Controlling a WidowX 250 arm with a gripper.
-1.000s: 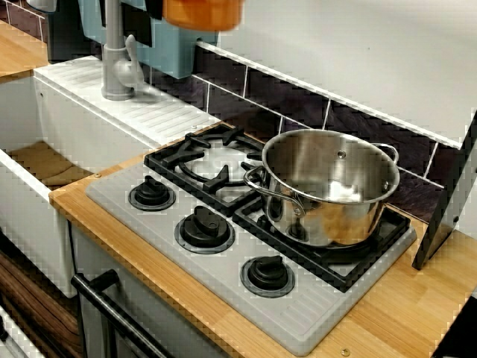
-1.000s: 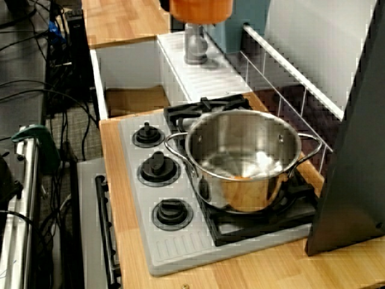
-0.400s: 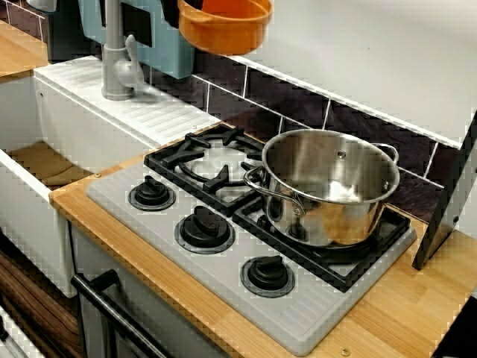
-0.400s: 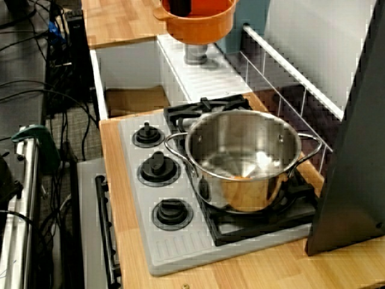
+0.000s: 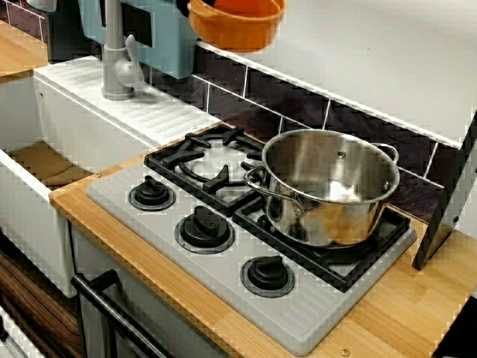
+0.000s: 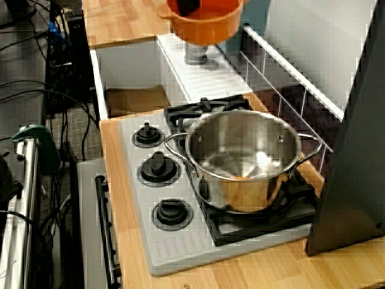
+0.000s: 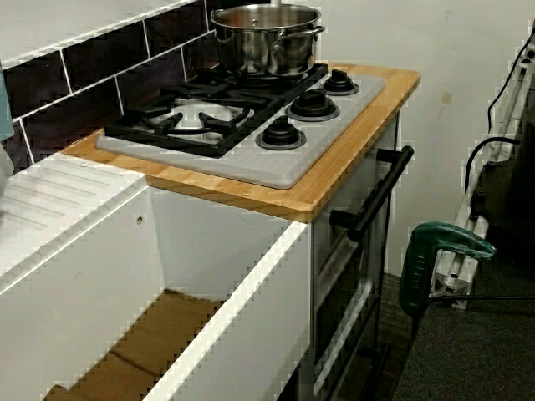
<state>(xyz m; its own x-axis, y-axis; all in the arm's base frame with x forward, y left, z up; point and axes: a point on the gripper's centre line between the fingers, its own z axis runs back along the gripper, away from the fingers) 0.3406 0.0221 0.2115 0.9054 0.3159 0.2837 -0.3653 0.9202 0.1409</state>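
An orange bowl [image 5: 237, 22] hangs in the air at the top of the front view, over the tiled back wall between the tap and the stove. In the side view the orange bowl [image 6: 207, 21] is also at the top edge. There my gripper [image 6: 185, 7] shows only as a dark finger reaching inside the bowl's far rim, shut on that rim. The rest of the gripper is cut off by the frame. A steel pot [image 5: 328, 186] stands empty on the stove's right burner, well below and to the right of the bowl. From the sink end the pot [image 7: 267, 38] is seen at the stove's far end.
A grey tap [image 5: 115, 52] stands on the white sink surround, with the deep sink basin [image 5: 45, 164] to its left. Three black knobs [image 5: 205, 227] line the stove's front. A dark panel [image 5: 447, 201] leans at the right. A green clamp [image 7: 439, 251] sits beside the oven.
The orange bowl has moved to the right, away from the tap and towards the stove, still held by my gripper. The pot has not moved.
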